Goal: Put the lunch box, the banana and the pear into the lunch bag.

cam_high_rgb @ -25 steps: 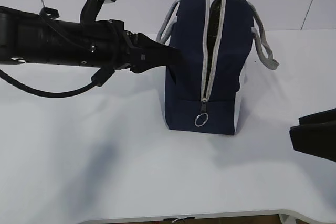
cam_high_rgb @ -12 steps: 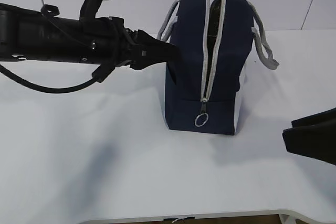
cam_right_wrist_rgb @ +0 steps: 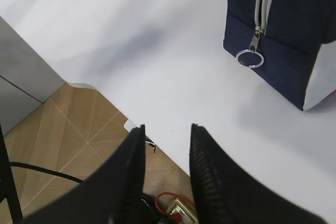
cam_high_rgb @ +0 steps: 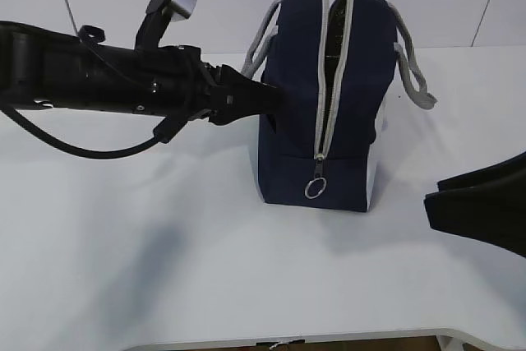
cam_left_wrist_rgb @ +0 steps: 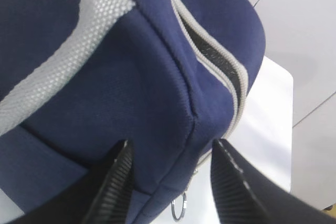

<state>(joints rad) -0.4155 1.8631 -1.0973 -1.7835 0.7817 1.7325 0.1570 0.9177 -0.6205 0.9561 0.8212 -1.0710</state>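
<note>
Bag [cam_high_rgb: 329, 96]: boxy navy fabric, upright on the white table [cam_high_rgb: 164, 269], set right of centre in the exterior view.
Bag axis: long side runs away from the camera, so the narrow end panel faces forward.
Zipper [cam_high_rgb: 333, 71]: grey tape over the top and down the near end, parted along the top (dark mesh shows inside), ending at a metal ring pull [cam_high_rgb: 316, 189].
Handles [cam_high_rgb: 415, 67]: 2 loops of coarse grey webbing, 1 per side.
Lower side panel [cam_high_rgb: 376, 166]: white.
Left gripper [cam_left_wrist_rgb: 170, 182]: ribbed black fingers spread, straddling a stitched corner of the bag; whether they pinch it I cannot tell.
Right gripper [cam_right_wrist_rgb: 165, 169]: fingers parted, empty, over the table edge, to the right of the bag.
</note>
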